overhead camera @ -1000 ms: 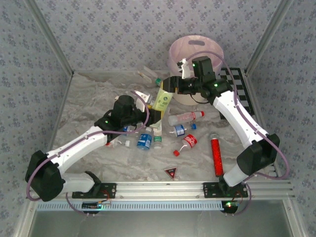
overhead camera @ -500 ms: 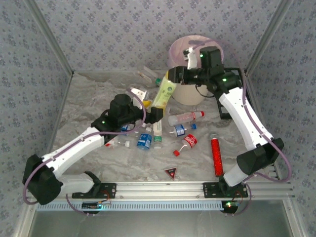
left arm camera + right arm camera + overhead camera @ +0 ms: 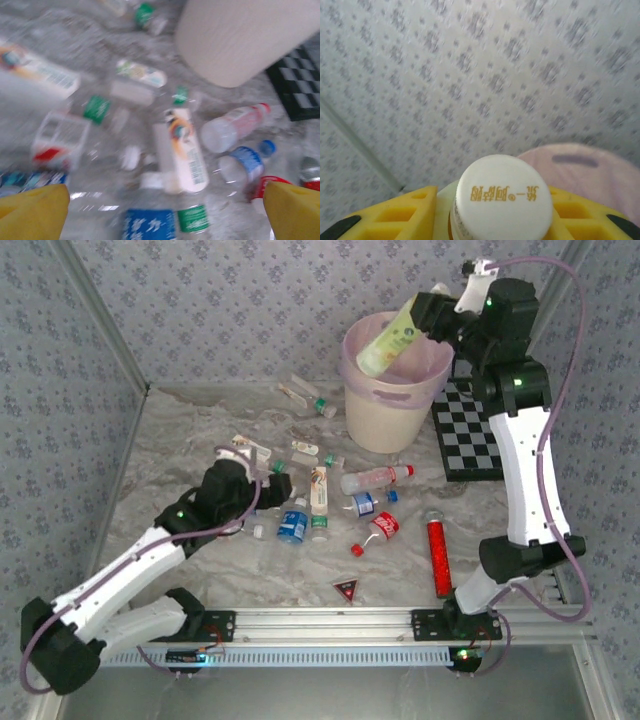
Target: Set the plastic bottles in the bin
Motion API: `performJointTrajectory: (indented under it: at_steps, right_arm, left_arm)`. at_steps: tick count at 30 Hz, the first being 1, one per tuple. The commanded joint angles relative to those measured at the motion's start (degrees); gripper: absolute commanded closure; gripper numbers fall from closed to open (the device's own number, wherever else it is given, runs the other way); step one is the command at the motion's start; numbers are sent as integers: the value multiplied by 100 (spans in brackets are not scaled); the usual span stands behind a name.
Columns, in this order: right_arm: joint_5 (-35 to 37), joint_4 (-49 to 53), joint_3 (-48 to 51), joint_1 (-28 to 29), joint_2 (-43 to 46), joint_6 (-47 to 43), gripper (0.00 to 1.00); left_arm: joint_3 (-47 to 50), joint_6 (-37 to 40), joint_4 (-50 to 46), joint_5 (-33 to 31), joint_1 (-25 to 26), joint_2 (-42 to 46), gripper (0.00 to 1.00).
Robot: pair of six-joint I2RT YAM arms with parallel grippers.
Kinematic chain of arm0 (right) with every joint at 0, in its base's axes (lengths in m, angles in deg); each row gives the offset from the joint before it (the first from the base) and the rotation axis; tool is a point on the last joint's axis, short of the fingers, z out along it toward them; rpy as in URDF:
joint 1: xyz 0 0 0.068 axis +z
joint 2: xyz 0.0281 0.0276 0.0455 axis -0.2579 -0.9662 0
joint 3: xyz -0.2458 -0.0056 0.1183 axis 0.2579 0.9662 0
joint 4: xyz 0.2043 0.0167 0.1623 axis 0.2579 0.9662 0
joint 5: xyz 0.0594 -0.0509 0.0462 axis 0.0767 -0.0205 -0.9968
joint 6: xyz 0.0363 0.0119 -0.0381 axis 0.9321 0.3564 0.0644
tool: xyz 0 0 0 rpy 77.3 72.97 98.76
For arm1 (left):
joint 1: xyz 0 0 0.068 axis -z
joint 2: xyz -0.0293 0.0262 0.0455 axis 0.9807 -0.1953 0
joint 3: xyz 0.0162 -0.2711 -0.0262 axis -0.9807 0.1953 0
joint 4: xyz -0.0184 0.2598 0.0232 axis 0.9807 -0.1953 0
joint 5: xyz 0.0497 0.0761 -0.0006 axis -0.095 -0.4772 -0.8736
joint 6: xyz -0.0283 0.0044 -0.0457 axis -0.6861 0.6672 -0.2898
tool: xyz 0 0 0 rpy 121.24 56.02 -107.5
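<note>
Your right gripper (image 3: 428, 316) is clenched on the neck of a pale green-and-yellow bottle (image 3: 386, 341), holding it tilted over the mouth of the bin (image 3: 392, 422) at the far right of the table. In the right wrist view its ribbed yellow fingers (image 3: 395, 215) sit either side of the smooth round white cap (image 3: 504, 196), which is stamped with gold characters, and the bag's pink rim (image 3: 580, 172) lies beyond. The bin is a round cream bucket lined with thin translucent pink film.

Your left gripper (image 3: 260, 472) stands released, its yellow fingers (image 3: 34, 210) spread wide above the loose bottles (this view is blurred). On the grey marbled tabletop (image 3: 180, 440) lie crumpled clear plastic bottles: a blue-labelled bottle (image 3: 292, 525), a red-capped bottle (image 3: 375, 478), a cola-labelled bottle (image 3: 384, 525) and a white-and-orange bottle (image 3: 318, 490). The glittery red tube (image 3: 438, 558) lies near right, the checkerboard (image 3: 470, 430) beside the bin.

A second ago both grippers held the green-and-yellow bottle low at the bin's near left side. Since then the left has let go and drawn back toward the near left, and the right has lifted the bottle above the rim.
</note>
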Motion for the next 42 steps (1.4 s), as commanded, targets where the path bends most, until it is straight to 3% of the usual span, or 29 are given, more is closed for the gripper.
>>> performJointTrajectory:
  at_steps: [1,6,12,21,27,30,33,36,40,42]
  right_arm:
    - [1080,51,-335,-24,-379,-581,83]
    - [1637,60,-842,-89,-1170,-1060,91]
    - [1731,1328,-2181,1,-2605,-1467,93]
    - [1383,1949,-2070,-11,-3694,-1456,94]
    - [1134,1908,-1628,5,-3892,-1249,94]
    - [1054,1962,-1564,-18,-3946,-1264,78]
    - [1016,2077,-1610,-62,-3897,-1305,48]
    - [1002,2049,-1623,-135,-3714,-1317,27]
    - [1012,2152,-1807,-195,-3413,-1433,4]
    - [1082,2245,-1920,-210,-3241,-1494,0]
  left_arm:
    - [445,-1045,-342,-425,-297,556,1]
    - [848,-1384,-566,-294,-702,1203,2]
    - [808,-1651,-1148,-510,-736,1336,3]
    - [434,-1819,-1861,-618,-745,740,3]
    - [297,-2051,-2026,-694,-745,453,4]
    - [292,-2190,-2026,-679,-741,351,4]
    - [261,-2534,-2231,-764,-741,232,4]
    - [279,-2812,-2237,-725,-723,126,4]
    - [270,-3271,-2328,-780,-627,54,4]
    - [92,-4057,-2664,-1154,-378,50,2]
